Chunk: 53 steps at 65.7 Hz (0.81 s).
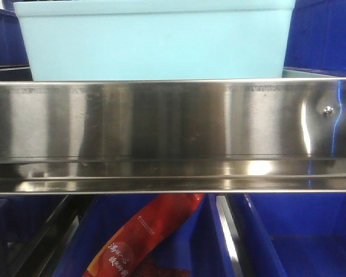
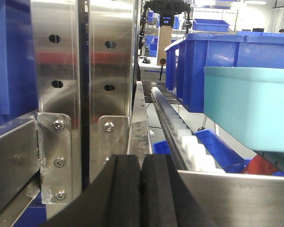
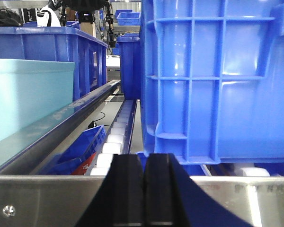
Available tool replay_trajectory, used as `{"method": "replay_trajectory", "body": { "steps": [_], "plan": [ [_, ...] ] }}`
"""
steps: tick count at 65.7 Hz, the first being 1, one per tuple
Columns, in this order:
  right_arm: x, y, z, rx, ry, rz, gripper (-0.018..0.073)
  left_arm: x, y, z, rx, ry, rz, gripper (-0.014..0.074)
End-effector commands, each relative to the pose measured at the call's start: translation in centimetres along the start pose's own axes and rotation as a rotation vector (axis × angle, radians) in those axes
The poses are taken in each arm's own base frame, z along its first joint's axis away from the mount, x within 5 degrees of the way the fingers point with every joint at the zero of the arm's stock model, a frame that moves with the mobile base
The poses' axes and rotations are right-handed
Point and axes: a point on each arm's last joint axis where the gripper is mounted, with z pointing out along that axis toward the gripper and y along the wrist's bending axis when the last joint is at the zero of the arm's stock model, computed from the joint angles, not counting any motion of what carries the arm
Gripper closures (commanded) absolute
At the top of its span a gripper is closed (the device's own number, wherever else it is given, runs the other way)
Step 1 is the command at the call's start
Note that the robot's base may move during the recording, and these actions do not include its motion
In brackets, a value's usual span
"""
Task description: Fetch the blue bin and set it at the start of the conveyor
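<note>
The blue bin [image 1: 155, 40] is a pale turquoise tub resting on a shelf just behind a shiny steel rail [image 1: 173, 133]. It shows at the right of the left wrist view [image 2: 248, 106] and at the left of the right wrist view [image 3: 28, 97]. My left gripper [image 2: 141, 189] is shut and empty, low in front of the rail, left of the bin. My right gripper [image 3: 144, 189] is shut and empty, in front of the rail, right of the bin. The conveyor start is out of view.
Dark royal-blue storage bins stand beside and behind the tub [image 3: 217, 80] [image 2: 213, 61]. White rollers [image 2: 194, 151] run along the shelf. Steel uprights [image 2: 80, 94] stand at the left. A red snack packet [image 1: 144, 236] lies in a lower blue bin.
</note>
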Motion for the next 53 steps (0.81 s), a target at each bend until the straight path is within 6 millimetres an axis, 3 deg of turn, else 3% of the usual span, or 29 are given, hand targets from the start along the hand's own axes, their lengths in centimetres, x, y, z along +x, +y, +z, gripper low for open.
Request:
{"method": "replay_trajectory", "body": {
  "steps": [1,53],
  "plan": [
    [-0.24,0.0,-0.03,-0.001,-0.026,-0.004,0.0721,-0.23,0.0,-0.04,0.0,-0.018,-0.003,0.0707],
    [-0.71,-0.02,-0.06,0.001,-0.078,-0.004,0.0721,-0.73,0.01,-0.06,-0.002,-0.073,-0.003,0.0707]
  ]
}}
